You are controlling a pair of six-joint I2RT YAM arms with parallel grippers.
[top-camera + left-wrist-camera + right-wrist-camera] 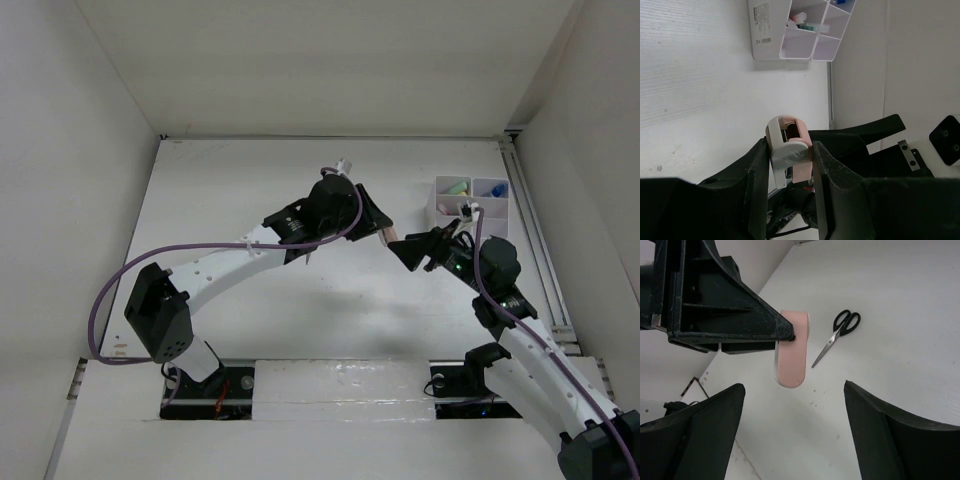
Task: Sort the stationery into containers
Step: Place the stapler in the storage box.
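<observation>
Held up in the air over the middle of the desk [250,190]: the white-pink stapler [788,145]. Pinched tight between the fingers of the left gripper [790,162], one finger on the white side and one on the pink side. Not in the white organizer box [767,35] yet. Box sitting well apart, at the far right of the desk (with some markers [807,25] already inside).

Facing the stapler from the right: the right gripper [795,390]. Fingers spread wide, holding nothing, one on each side of the stapler's free end and not touching it. Looks like a hand-over about to happen.

Could go wrong in a few ways from here:
- Risk of a drop onto the desk if let go by the left fingers too soon, before a good squeeze from the right ones.
- Risk of popping out if squeezed only at the round tip, smooth and curved there.
- Risk of a bump, black finger against black finger, if pushed in too far.

Long and flat, with one round end. Long side running across the left fingers. Round end sticking out past them, pointing to the right and a bit near, toward the right gripper. Wide pink face turned to the right wrist camera.

Down on the desk past the stapler: the black-handled scissors [836,337], lying flat, blades shut, waiting for later.
</observation>
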